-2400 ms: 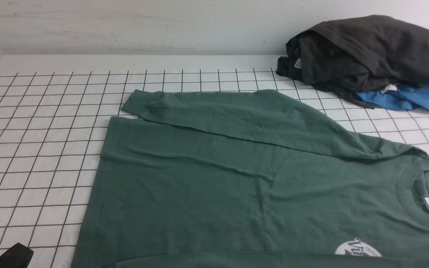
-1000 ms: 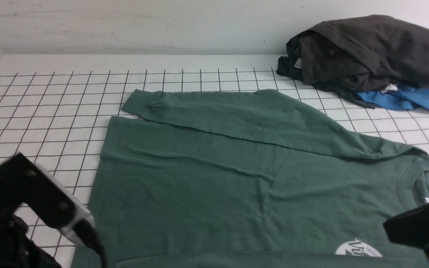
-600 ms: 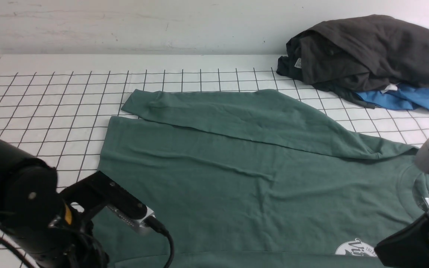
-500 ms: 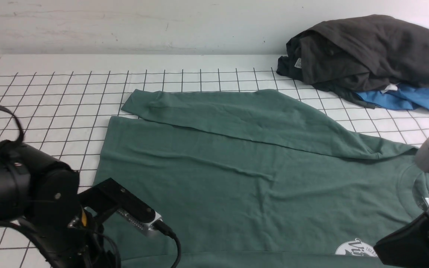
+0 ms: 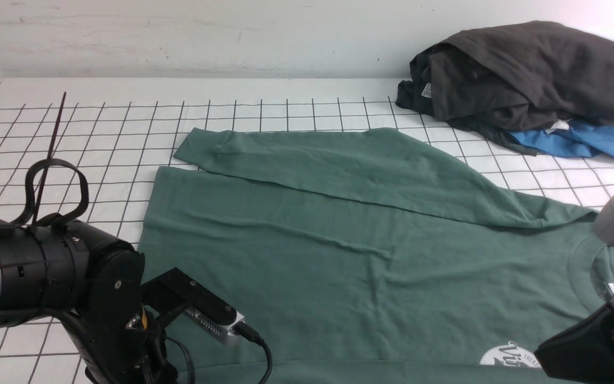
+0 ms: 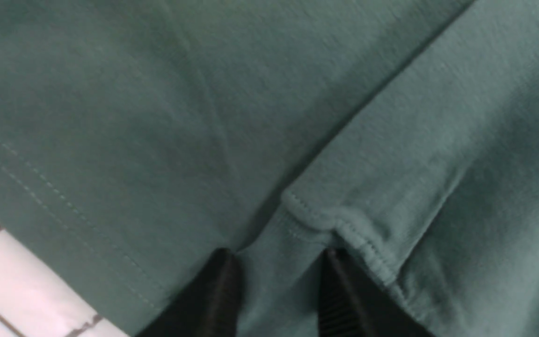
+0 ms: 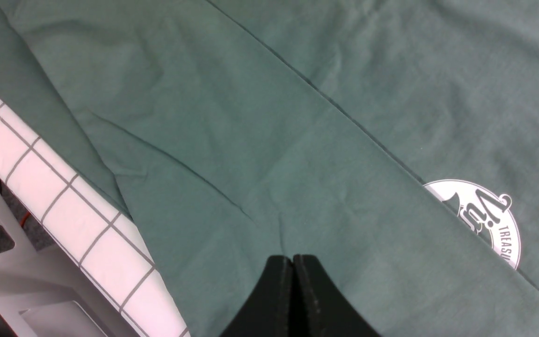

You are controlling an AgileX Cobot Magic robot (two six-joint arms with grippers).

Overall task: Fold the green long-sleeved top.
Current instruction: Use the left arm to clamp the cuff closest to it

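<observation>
The green long-sleeved top [image 5: 339, 256] lies flat on the gridded table, hem to the left, collar [image 5: 584, 266] to the right. Its far sleeve is folded across the body, and its near sleeve lies along the near edge. The white logo [image 5: 512, 356] shows at the lower right. My left gripper [image 6: 279, 267] is open, its jaws standing either side of the near sleeve's cuff [image 6: 325, 220] beside the hem. My right gripper [image 7: 293, 257] is shut, its tip well above the top, beside the logo [image 7: 480, 215]. In the front view only the arms show.
A pile of dark grey garments [image 5: 525, 74] with a blue garment [image 5: 579, 141] under it sits at the far right corner. The white gridded table cover [image 5: 72, 160] is bare to the left. The table's near edge [image 7: 63, 206] and metal frame [image 7: 17, 281] lie beside my right gripper.
Both arms came into view from the near side. The left arm swung in over the top's near hem corner. The right arm settled at the lower right and has held still. The top has not moved.
</observation>
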